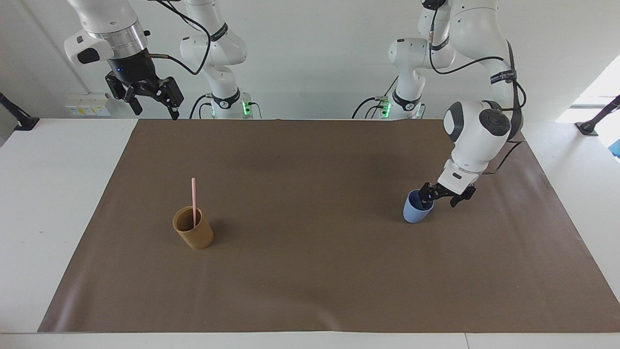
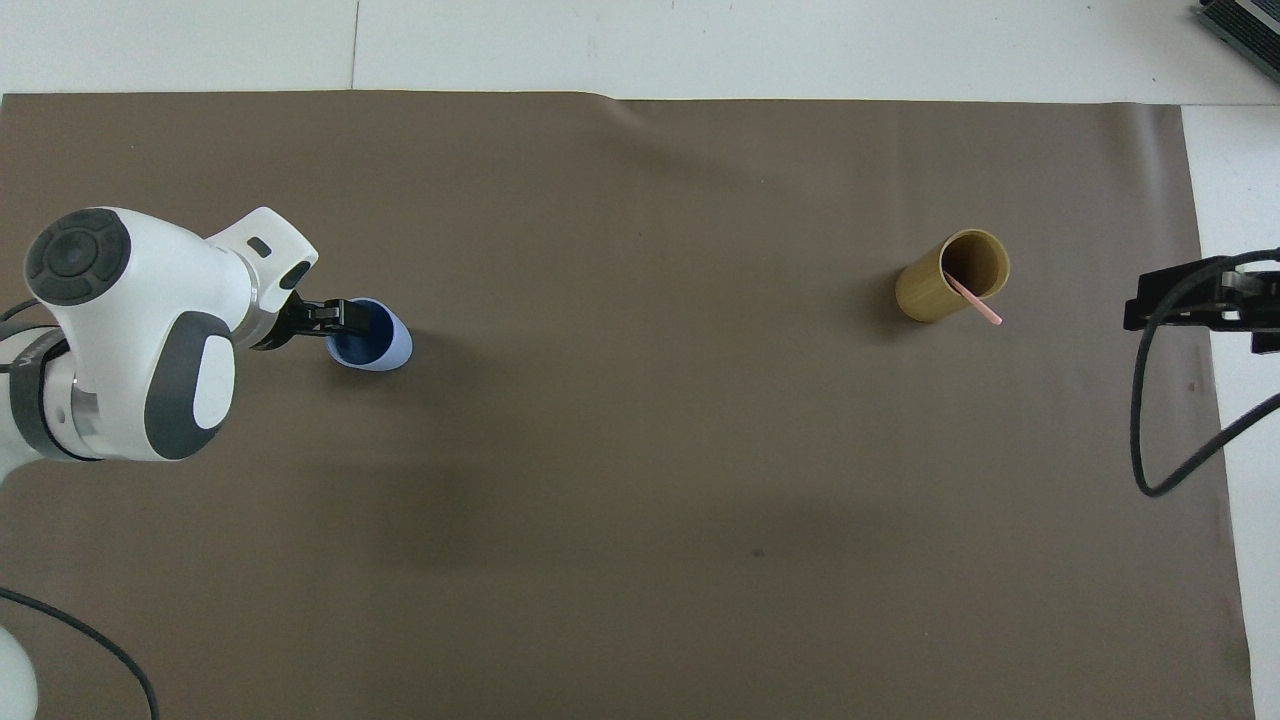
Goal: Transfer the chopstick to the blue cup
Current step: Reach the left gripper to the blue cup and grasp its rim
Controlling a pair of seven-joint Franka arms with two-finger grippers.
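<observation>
One finger (image 1: 426, 196) inside blue cup (image 1: 414, 213) (wide-spread)

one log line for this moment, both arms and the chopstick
left gripper: open, straddling blue cup rim | right gripper: open, waiting raised | chopstick: upright in tan cup
</observation>
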